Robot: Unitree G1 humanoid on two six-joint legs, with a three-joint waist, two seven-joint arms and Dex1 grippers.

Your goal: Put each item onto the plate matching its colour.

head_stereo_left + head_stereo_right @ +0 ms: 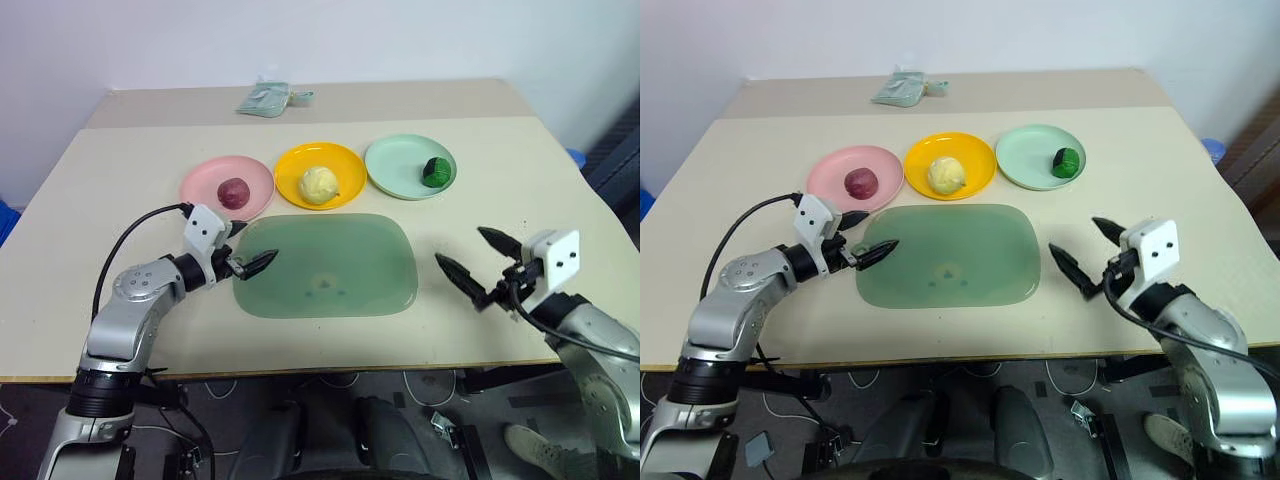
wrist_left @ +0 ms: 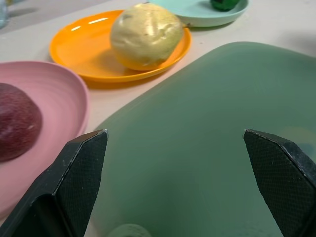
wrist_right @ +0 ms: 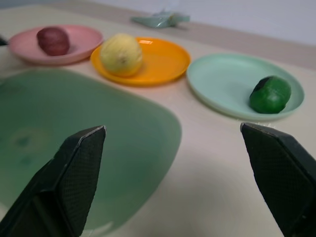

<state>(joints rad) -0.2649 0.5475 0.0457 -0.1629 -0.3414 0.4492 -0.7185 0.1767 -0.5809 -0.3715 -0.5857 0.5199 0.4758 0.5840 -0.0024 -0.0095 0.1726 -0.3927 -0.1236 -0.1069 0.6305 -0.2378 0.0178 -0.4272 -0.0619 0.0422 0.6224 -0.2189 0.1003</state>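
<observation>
Left eye view: 3 round plates in a row across the far half of the beige tabletop [image 1: 100, 190]. Pink plate [image 1: 205, 178] on the left, with the dark red-purple toy fruit [image 1: 233, 192] resting on it. Bright yellow plate [image 1: 345, 165] in the middle, carrying the pale yellow pear-shaped toy [image 1: 319, 184]. Pale mint green plate [image 1: 395, 160] on the right, with the bumpy green ball [image 1: 435, 171] near its right rim. Yellow and green items sitting on plates of matching colour.

Just in front of the plates, a translucent green cutting mat [image 1: 325, 265], lying flat. Farther back, near the far edge, a small crumpled clear plastic packet [image 1: 265, 98].

Left gripper [image 1: 250, 251] over the mat's left edge, close to the pink plate, 2 black fingers [image 1: 262, 260] spread wide and holding nothing. Left wrist view: same wide spread, mat between the fingertips.

Right gripper [image 1: 475, 257] just off the mat's right edge, above bare tabletop, fingers [image 1: 455, 270] likewise spread wide and empty, pointing toward the mat. Right wrist view: wide gap, with mat, plates and all 3 toys ahead.
</observation>
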